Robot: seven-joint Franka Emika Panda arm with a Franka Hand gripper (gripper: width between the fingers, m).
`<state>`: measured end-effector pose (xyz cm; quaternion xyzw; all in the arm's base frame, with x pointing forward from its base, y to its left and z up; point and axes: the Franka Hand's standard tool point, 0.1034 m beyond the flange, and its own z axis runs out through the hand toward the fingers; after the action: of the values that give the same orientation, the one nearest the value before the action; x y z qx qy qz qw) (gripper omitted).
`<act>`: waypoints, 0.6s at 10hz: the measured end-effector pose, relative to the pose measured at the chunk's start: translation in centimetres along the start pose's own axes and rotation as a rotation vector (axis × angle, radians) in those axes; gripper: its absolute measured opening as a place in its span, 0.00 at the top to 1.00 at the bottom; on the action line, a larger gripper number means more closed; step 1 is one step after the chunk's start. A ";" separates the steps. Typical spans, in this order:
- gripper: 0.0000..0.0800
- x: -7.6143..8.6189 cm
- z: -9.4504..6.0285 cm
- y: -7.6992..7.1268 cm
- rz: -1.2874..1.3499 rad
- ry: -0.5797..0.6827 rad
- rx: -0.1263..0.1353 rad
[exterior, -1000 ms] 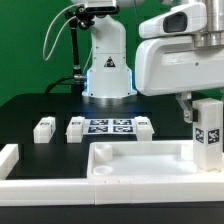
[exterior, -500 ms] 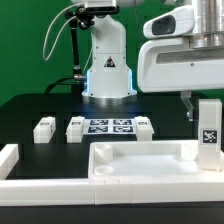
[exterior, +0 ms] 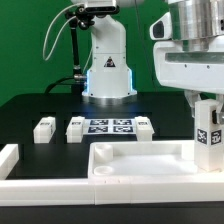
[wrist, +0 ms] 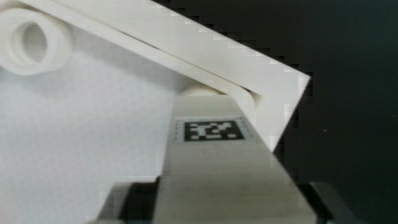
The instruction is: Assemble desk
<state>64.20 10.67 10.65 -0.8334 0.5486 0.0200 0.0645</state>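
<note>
The white desk top (exterior: pixel 135 160), a tray with a raised rim, lies near the table edge closest to the exterior camera. At its near corner, on the exterior view's right, the gripper (exterior: pixel 203 108) holds one tagged leg (exterior: pixel 208 135) upright, jaws closed narrowly on its sides. Whether the leg touches the rim is unclear. Toward the table's far edge lie a loose leg (exterior: pixel 44 128), a second leg (exterior: pixel 75 129) and a third leg (exterior: pixel 144 126), with the marker board (exterior: pixel 110 126) between the last two.
</note>
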 end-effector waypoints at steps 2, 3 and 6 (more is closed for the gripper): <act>0.64 0.0 0.1 0.0 0.035 0.000 0.000; 0.39 0.0 0.1 0.0 -0.010 0.001 0.001; 0.21 -0.6 0.5 -0.1 -0.522 0.041 0.035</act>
<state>64.07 11.31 10.24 -0.9457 0.3163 -0.0238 0.0709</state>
